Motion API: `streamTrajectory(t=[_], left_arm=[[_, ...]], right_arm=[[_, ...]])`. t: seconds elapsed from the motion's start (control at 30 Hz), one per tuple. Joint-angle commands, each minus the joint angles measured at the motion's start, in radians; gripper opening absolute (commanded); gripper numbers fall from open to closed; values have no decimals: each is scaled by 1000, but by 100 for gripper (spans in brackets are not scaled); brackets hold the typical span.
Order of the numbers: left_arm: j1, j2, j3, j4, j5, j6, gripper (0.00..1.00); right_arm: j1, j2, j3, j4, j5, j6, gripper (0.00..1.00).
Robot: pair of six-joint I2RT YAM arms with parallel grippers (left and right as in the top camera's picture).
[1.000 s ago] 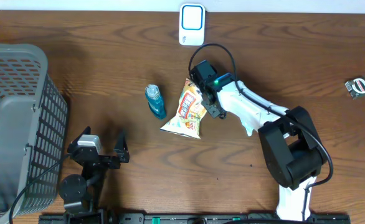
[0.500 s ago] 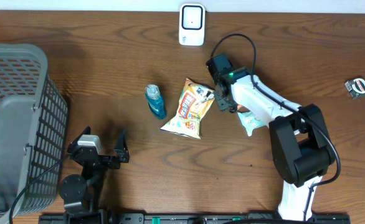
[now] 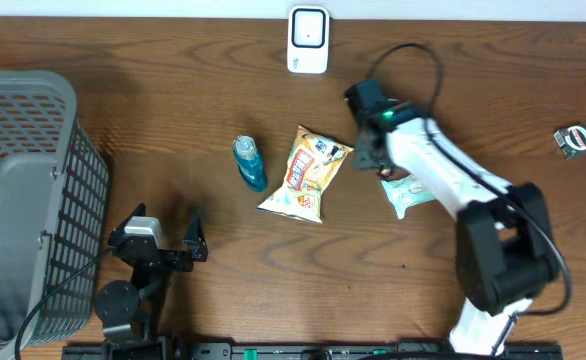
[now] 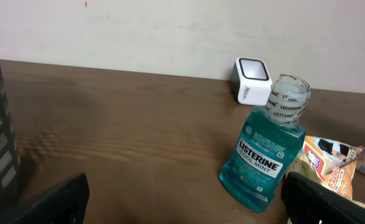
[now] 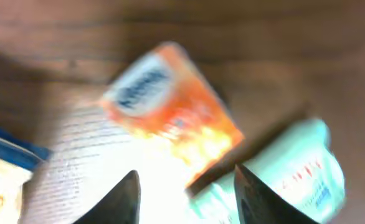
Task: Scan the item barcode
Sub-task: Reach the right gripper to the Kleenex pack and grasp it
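Observation:
The white barcode scanner [image 3: 308, 40] stands at the table's far edge. In front of it lie a teal mouthwash bottle [image 3: 250, 163] and a cream snack bag [image 3: 306, 173]. My right gripper [image 3: 371, 155] hovers just right of the bag's top corner, over a pale green packet [image 3: 408, 192]. In the blurred right wrist view its jaws [image 5: 189, 199] stand apart with nothing gripped, above an orange packet [image 5: 170, 102] and the green packet [image 5: 282, 174]. My left gripper [image 3: 163, 245] rests open at the near left, facing the bottle [image 4: 266, 152] and the scanner [image 4: 252, 79].
A large grey mesh basket [image 3: 23, 200] fills the left side of the table. A small square dark-and-green object [image 3: 576, 141] lies at the far right. The right arm's base stands at the near right edge.
My right gripper has moved right, off the snack bag's top edge and over the small packets. The bag's top corner has not moved. The left arm has not moved.

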Motion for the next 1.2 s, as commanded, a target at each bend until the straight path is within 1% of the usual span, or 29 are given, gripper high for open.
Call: streamTrajectory(t=[0.0,0.03,0.1,0.23,0.37,0.43,0.57,0.6,0.63,0.73,0.77,0.8,0.87,0.93,1.0,1.13,1.17], left_arm=[[-2,-5,-16,-33,17,9,98],[-2,-5,-16,-33,17,8,98],[-2,-5,-16,-33,17,8,98],[-2,-5,-16,-34,17,9,98],[-2,-5,-16,-34,17,9,98],[-2,-5,-16,-33,16,8,98],[-2,-5,-16,-34,16,9,98],[-2,-5,-16,-33,17,9,98],[-2,-5,-16,-33,16,9,98],[-2,-5,-16,-33,17,8,98],[-2,-5,-16,-33,16,9,98],[-2,-5,-16,-33,17,9,98],[-2,-5,-16,-33,17,9,98],[-2,-5,-16,-33,17,9,98],[-2,-5,-16,-33,17,9,98],[-2,-5,-16,-34,17,9,98],[-2,-5,-16,-33,17,9,98]], right_arm=[[-95,-52,-3,-48,-192,429,58],[-116,-48,-6,-47,-238,464,63],[-156,-33,-16,-35,-296,507,65],[-203,0,-47,39,-368,510,56],[-210,40,-77,140,-401,531,52],[-210,56,-78,147,-412,544,49],[-210,90,-80,150,-399,543,48],[-209,103,-83,156,-382,544,47],[-209,115,-85,159,-364,544,42],[-209,159,-85,154,-308,533,17],[-209,172,-85,152,-310,520,6],[-210,180,-85,150,-329,504,1],[-216,182,-84,151,-398,467,1],[-227,166,-72,154,-492,394,1],[-246,142,-48,141,-612,266,2],[-293,95,6,23,-861,138,2],[-312,82,16,-16,-988,92,2]])
